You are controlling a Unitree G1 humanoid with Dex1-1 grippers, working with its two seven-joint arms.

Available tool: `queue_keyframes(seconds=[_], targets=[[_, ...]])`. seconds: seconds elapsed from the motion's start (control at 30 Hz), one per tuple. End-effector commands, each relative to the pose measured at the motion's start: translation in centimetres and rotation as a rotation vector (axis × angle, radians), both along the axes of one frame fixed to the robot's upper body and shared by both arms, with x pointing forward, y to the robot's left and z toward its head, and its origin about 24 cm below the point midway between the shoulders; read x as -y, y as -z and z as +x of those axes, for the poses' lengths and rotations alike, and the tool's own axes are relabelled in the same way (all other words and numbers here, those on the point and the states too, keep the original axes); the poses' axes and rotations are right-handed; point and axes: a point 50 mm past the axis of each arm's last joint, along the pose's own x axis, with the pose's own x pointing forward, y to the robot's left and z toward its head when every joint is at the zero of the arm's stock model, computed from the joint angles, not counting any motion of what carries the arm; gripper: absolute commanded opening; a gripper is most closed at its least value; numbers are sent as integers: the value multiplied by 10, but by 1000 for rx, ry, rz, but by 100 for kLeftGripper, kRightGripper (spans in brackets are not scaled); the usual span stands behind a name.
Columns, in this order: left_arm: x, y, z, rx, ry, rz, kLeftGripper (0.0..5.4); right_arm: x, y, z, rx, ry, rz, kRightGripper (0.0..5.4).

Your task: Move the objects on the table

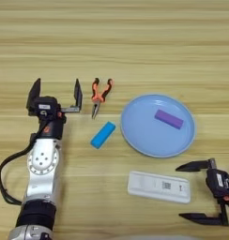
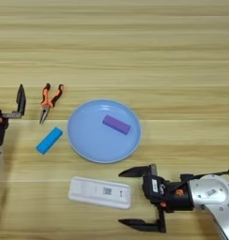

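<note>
The right arm's silver body is seen only in the right eye view. The right gripper (image 2: 130, 198) is spread wide and empty, just right of the white device (image 2: 100, 192) on the table (image 2: 135, 47). The purple block (image 2: 116, 124) lies in the blue plate (image 2: 83, 140). The left gripper (image 1: 55, 93) is parked, wide open, beside the pliers (image 1: 100, 96).

Table (image 1: 135, 42): light wood, horizontal plank grain.
Plate (image 1: 135, 136), centre right: pale blue.
Block (image 1: 169, 119) on plate: purple.
Block (image 1: 103, 135), centre left: bright blue.
Pliers (image 1: 100, 96): orange handles, dark metal nose.
Device (image 1: 159, 186), lower centre: white, small grey label window.
Left claw (image 1: 56, 93), right claw (image 2: 140, 199): black fingers.
</note>
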Motion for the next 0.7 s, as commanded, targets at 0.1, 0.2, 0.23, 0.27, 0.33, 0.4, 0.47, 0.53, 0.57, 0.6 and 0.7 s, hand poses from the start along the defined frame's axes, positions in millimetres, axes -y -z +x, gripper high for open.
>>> queue_keyframes(seconds=[0.1,0.2,0.23,0.27,0.33,0.4,0.47,0.53,0.57,0.6,0.7], targets=[[4,1,2,-7,3,1,540,2,13,-6,-41,0,-62,436],[4,0,2,-5,4,0,540,2,13,-7,-41,-2,-61,404],[4,0,2,-5,4,-1,540,2,13,-7,-42,-2,-61,395],[4,0,2,-5,4,-2,540,2,13,-7,-42,-1,-62,387],[4,0,2,-4,4,-2,540,2,13,-7,-44,1,-62,367],[4,0,2,-3,4,-2,540,2,14,-7,-46,2,-56,345],[4,0,2,-4,4,-1,540,2,14,-7,-47,5,-51,323],[4,0,2,-4,4,0,540,1,14,-7,-45,9,-50,303],[4,0,2,-4,4,0,540,1,14,-7,-44,10,-50,300],[4,0,2,-4,4,0,540,1,13,-6,-43,10,-49,293],[4,1,2,-6,4,1,540,0,13,-6,-39,12,-38,293]])
